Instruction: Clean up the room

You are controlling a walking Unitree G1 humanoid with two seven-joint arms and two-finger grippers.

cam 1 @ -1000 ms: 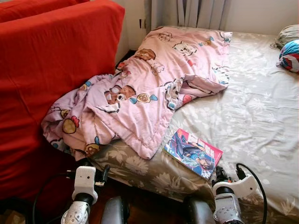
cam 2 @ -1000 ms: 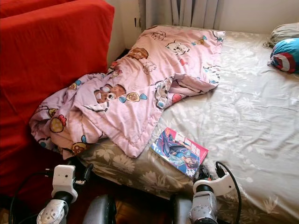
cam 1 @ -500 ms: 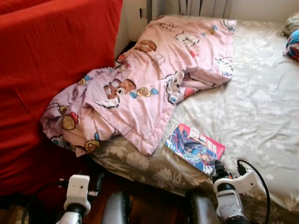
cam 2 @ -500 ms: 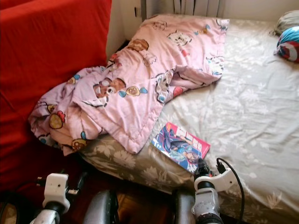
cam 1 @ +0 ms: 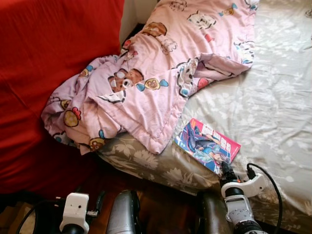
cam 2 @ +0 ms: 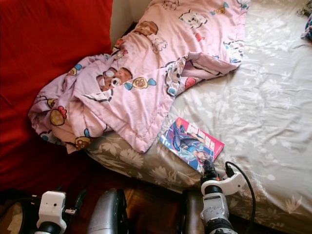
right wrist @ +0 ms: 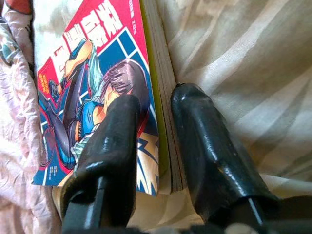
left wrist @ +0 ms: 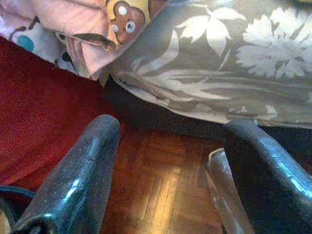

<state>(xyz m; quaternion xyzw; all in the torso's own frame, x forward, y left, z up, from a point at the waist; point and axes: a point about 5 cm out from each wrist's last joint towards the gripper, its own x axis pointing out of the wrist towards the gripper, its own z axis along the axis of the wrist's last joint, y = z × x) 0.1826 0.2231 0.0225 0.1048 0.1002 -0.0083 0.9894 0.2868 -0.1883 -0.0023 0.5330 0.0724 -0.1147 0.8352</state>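
Right gripper, fingers narrowly parted, straddles the near edge of the comic book, which lies on the bed beside the pink quilt. Risk: 1 finger skids across the glossy cover, pushing the book away. Left gripper hangs wide open, idle.

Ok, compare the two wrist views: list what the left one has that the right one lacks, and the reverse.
Left wrist view: the wooden floor under the bed edge, the red sofa cover, and the open left gripper hanging above the floor.

Right wrist view: the comic book lying cover up on the bed, with the right gripper open at its page edge, one finger over the cover, the other over the sheet.

Shared: the pink cartoon blanket and the floral bedsheet appear in both.
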